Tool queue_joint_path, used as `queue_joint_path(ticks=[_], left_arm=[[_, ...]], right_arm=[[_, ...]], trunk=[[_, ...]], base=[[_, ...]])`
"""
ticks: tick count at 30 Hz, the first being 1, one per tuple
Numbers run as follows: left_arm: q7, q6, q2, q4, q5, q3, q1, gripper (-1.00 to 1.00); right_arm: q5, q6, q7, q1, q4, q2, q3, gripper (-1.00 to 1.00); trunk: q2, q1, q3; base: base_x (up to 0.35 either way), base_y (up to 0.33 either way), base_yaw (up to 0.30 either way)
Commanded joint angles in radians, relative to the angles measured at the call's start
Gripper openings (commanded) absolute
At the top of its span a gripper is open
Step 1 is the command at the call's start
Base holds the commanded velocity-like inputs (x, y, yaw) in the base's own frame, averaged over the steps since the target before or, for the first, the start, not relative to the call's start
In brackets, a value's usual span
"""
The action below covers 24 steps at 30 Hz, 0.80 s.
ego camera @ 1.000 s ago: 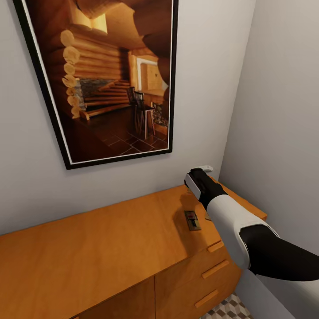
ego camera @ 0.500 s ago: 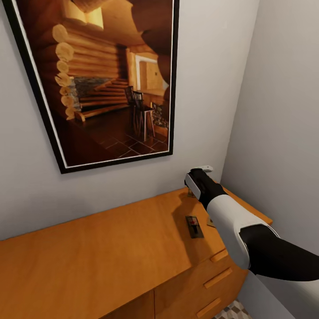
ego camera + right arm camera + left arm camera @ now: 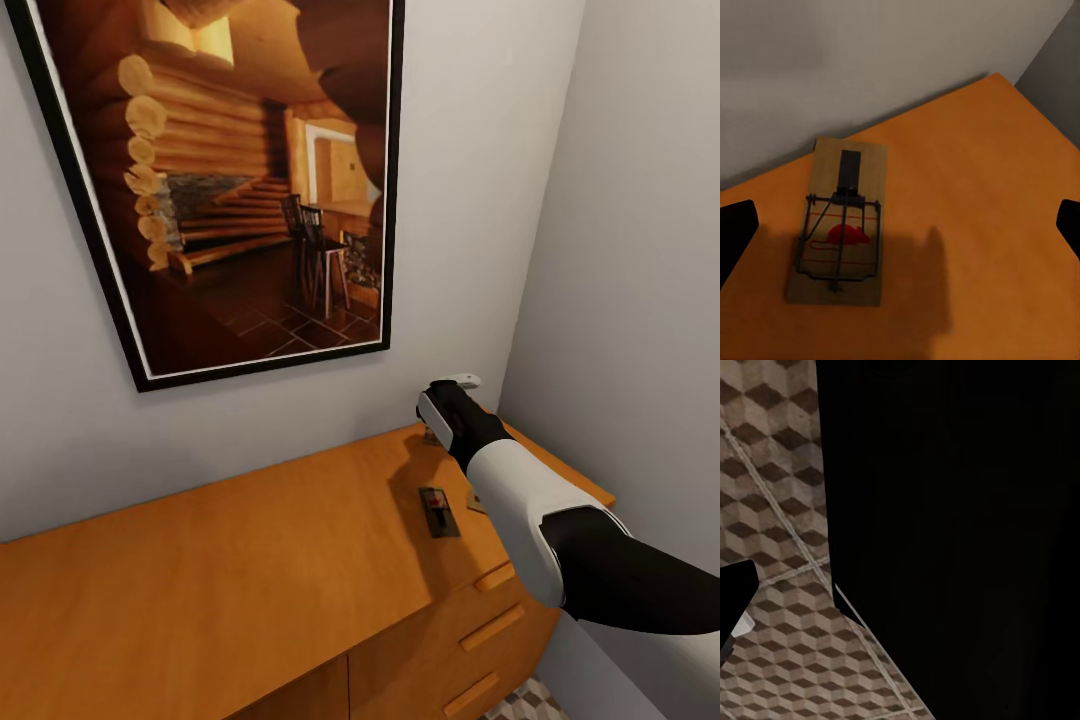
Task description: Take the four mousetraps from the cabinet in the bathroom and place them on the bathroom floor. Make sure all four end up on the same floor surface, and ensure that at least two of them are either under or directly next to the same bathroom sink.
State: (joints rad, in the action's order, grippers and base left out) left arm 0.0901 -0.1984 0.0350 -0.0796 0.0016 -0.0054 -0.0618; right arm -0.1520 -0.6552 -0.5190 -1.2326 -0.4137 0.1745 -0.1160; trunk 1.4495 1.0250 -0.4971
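The orange-brown cabinet (image 3: 250, 550) stands against the wall. On its top lies a mousetrap (image 3: 438, 512) beside my right forearm, and the corner of another one (image 3: 472, 501) peeks out from under the arm. My right gripper (image 3: 450, 392) hovers over the cabinet's back right corner. In the right wrist view a mousetrap (image 3: 840, 221) with a red bit lies flat near the wall, below and off to one side of the open right gripper (image 3: 902, 229), untouched. The left gripper's finger (image 3: 735, 600) hangs over the cube-patterned bathroom floor (image 3: 787, 510). The sink is out of view.
A large framed picture (image 3: 240, 180) hangs on the wall above the cabinet. A grey side wall (image 3: 640, 250) closes the corner on the right. Bar handles (image 3: 487, 628) run down the cabinet front. A big dark shape (image 3: 960, 532) covers much of the left wrist view.
The head camera shifted a little a second ago, so the picture and cabinet slid in the frame. Over the last half second nothing has moved.
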Motion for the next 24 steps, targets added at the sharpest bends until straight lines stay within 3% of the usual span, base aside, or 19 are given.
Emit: queue_joint_path(ticks=[1, 24], left_arm=[[0.003, -0.006, 0.0, -0.002, 0.0, -0.001, 0.0, 1.0], [0.003, -0.006, 0.0, -0.002, 0.0, -0.001, 0.0, 1.0]], right_arm=[[-0.011, -0.003, -0.009, -0.001, 0.0, 0.0, -0.005, 1.0], [-0.011, -0.001, -0.008, -0.001, -0.002, 0.0, -0.005, 1.0]], trunk=[[0.001, 0.0, -0.001], [0.001, 0.0, -0.008]], base=[[0.0, 0.0, 0.0], [0.0, 0.0, 0.0]])
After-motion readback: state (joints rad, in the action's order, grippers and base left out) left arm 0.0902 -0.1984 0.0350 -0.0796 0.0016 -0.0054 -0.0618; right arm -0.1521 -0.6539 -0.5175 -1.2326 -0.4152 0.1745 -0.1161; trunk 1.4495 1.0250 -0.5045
